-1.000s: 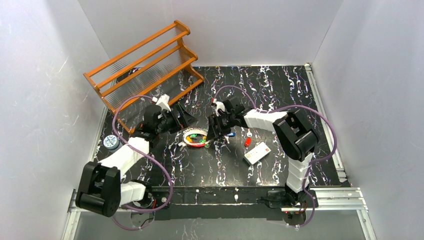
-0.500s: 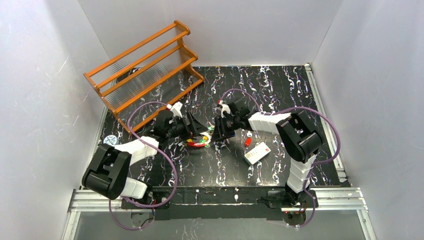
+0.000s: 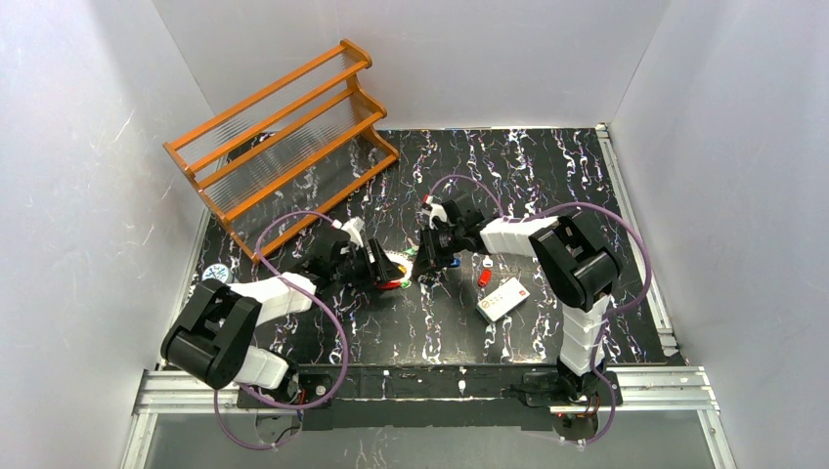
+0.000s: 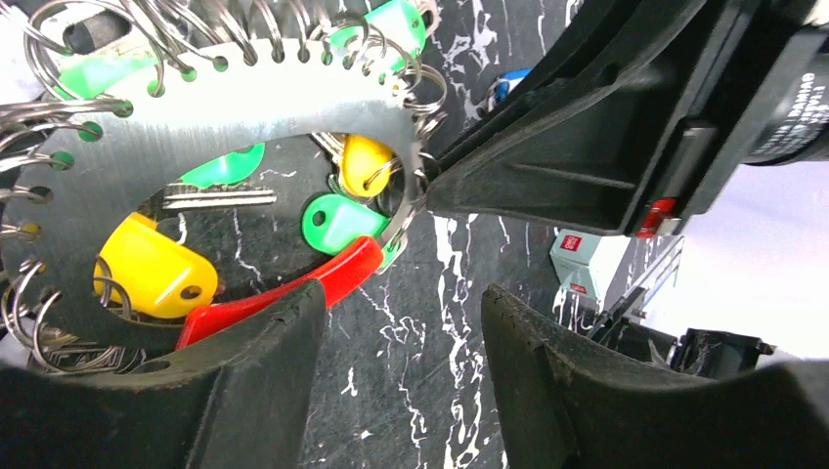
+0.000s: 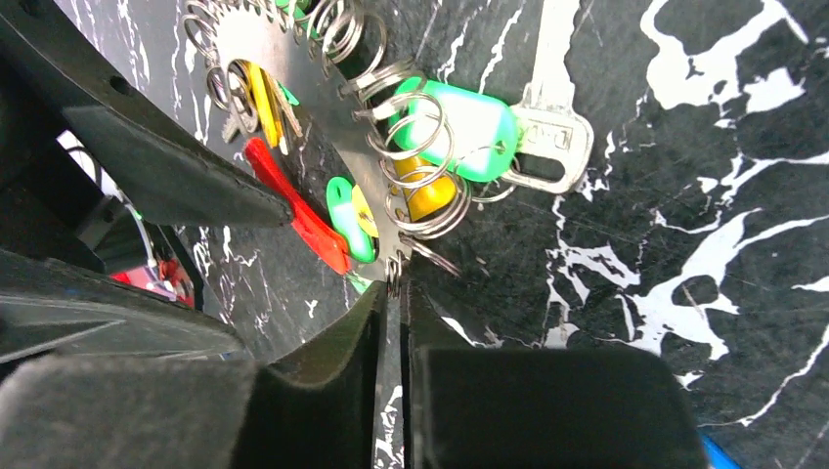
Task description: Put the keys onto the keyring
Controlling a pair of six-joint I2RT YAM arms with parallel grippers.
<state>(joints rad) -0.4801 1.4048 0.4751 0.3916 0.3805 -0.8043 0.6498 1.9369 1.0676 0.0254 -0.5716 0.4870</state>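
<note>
The keyring is a flat silver oval plate hung with small wire loops, lying mid-table. Yellow and green keys lie in and around it. My right gripper is shut on the keyring's near rim, beside a green key. My left gripper is open at the opposite rim, with only bare table between its fingers; its left finger lies against the keyring's red grip. Loose blue, white and red keys lie to the right.
A white box with a red mark lies right of the loose keys. An orange wooden rack stands at the back left. A round blue-capped object sits near the left edge, behind the left arm.
My left gripper has slid right up to the keyring and its jaws have narrowed. My right gripper has closed on the keyring's rim.
</note>
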